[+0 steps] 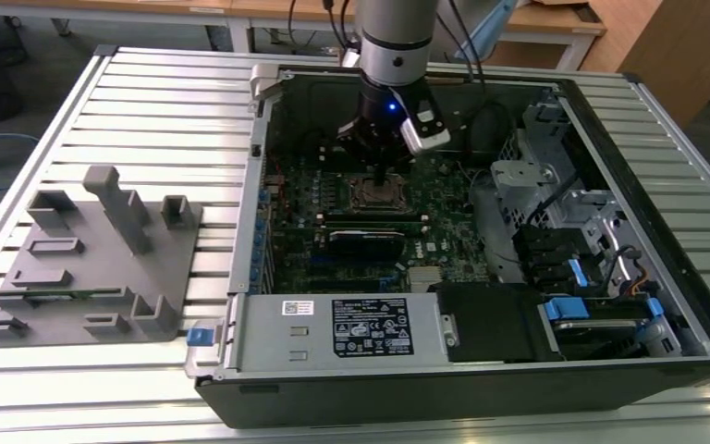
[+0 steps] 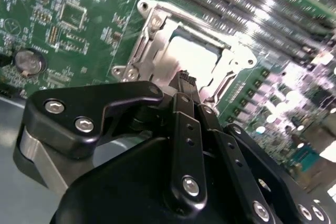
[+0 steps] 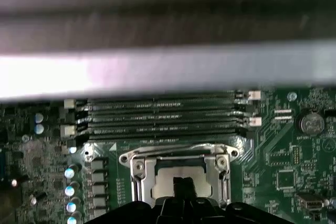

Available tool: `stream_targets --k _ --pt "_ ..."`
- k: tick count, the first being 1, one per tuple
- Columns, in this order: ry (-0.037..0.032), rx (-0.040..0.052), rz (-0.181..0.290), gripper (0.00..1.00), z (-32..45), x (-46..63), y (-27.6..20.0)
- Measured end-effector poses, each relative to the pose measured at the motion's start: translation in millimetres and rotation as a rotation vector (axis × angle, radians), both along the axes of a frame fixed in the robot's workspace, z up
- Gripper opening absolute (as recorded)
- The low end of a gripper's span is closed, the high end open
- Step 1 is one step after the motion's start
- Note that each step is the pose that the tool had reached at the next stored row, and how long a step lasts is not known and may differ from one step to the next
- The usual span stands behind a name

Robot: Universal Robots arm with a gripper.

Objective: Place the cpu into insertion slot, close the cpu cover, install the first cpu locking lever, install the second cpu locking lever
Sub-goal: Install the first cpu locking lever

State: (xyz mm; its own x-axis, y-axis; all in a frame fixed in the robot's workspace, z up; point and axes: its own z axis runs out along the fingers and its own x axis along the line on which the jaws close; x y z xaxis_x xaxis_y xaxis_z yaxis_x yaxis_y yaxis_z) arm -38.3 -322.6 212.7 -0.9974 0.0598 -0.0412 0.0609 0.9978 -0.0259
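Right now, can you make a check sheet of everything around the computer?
Surface: ribbed metal table.
Job's things: cpu sits in the insertion slot; cpu cover lies down over it.
Clutter: grey fixture tray at the exterior view's left.
Grippers: gripper low over the socket, tips together.
Cables: black bundles inside the computer case.
Surroundings: wooden desks behind.

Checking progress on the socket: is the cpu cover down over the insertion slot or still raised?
Down. In both wrist views the cpu cover lies flat around the pale cpu, gripper directly above it.
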Motion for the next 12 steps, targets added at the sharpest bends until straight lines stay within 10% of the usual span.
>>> stream_targets --k 12 --pt "-0.0002 0.0085 0.019 0.1 2.5 -2.5 -6.0"
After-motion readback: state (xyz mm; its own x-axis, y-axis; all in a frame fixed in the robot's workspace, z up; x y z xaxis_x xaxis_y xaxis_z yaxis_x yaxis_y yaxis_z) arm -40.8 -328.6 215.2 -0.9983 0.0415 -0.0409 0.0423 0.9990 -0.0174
